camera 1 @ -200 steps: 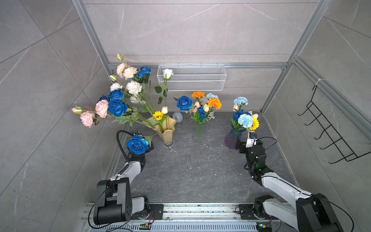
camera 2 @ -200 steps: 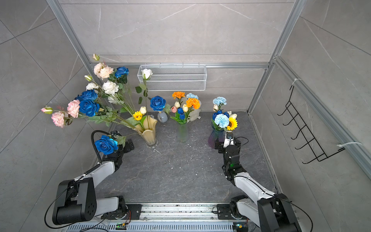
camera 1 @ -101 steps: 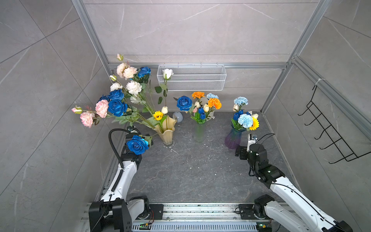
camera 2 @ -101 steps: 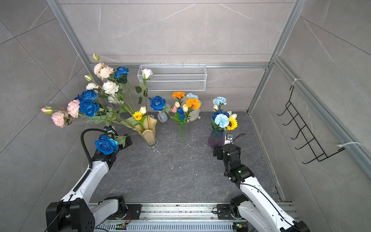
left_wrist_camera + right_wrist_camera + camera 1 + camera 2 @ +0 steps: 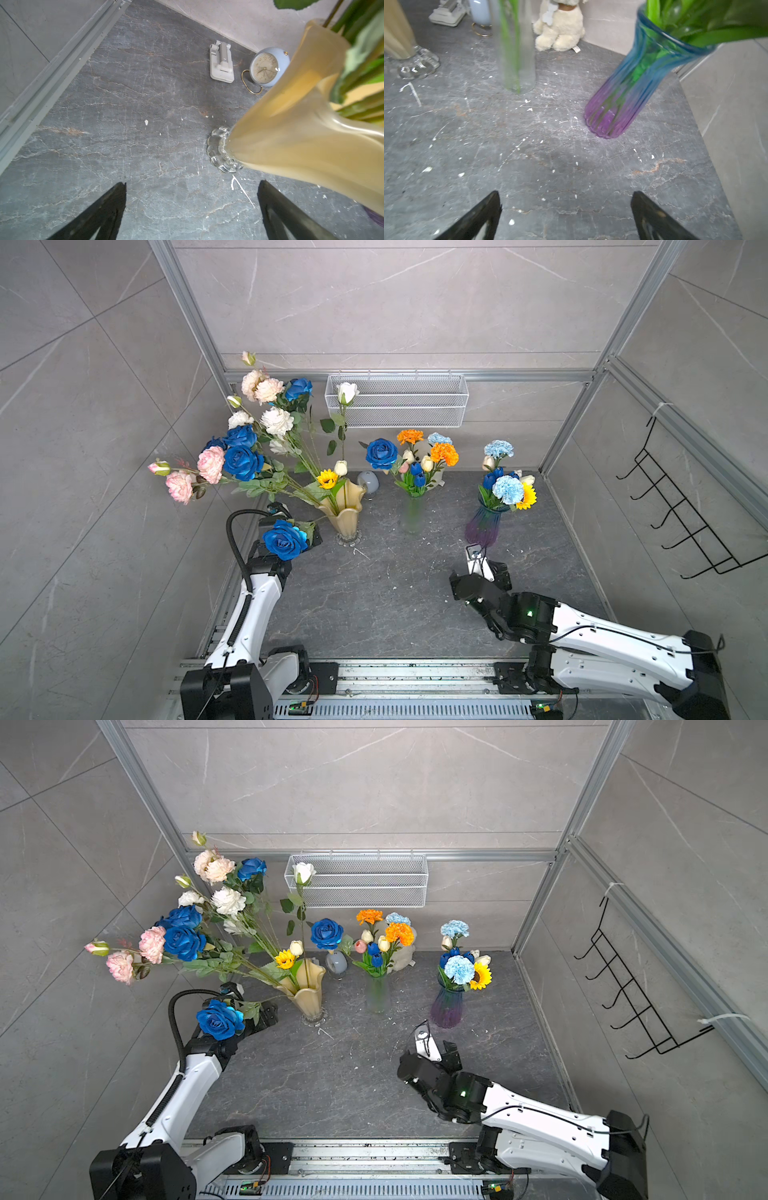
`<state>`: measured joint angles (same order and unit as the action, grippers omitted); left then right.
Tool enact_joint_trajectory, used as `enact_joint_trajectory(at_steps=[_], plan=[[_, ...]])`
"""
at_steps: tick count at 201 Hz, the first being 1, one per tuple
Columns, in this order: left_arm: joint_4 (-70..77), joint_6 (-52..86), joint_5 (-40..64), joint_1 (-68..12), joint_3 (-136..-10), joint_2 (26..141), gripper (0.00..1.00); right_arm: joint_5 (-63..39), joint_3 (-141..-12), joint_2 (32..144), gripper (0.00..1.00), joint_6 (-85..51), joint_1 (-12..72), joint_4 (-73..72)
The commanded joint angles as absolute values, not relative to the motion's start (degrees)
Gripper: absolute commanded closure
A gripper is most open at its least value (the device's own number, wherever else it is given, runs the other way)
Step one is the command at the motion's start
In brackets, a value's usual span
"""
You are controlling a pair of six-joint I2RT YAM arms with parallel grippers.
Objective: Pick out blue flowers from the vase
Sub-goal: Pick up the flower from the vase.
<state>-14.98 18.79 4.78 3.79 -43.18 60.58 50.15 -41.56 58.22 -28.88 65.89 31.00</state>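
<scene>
Deep blue artificial rose is seen drooped at 8 o'clock from the fluted amber glass vase, its stem lying 2-to-8 o'clock. In a top view it overlaps the nearer left gripper, whose jaws are spread and empty. The right gripper, likewise spread and empty, is well apart.

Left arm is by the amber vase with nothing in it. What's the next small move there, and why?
Probably lift the left arm's fingers to the stem of the low blue rose drooping from the amber vase and close on it. The fingers stand open and empty, aimed at bare floor beside the vase foot, and that rose, the closest blue bloom, hangs just over the arm.
</scene>
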Motion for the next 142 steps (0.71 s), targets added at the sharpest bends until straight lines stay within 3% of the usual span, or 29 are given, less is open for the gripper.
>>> enact_joint_trajectory(at_steps=[1, 72, 142], plan=[[-20.0, 19.8, 7.0, 3.5, -45.3, 57.0, 0.0, 55.0, -46.2, 62.9, 0.0, -33.6, 70.6, 33.7], [-31.8, 24.0, -0.5, -5.1, -43.3, 44.8, 0.04, 38.9, -57.0, 76.2, 0.0, -22.5, 70.8, 16.7], [-35.1, 24.8, -11.1, -16.4, -43.5, 38.1, 0.06, 20.4, -67.9, 87.6, 0.0, -28.2, 65.0, 6.8]])
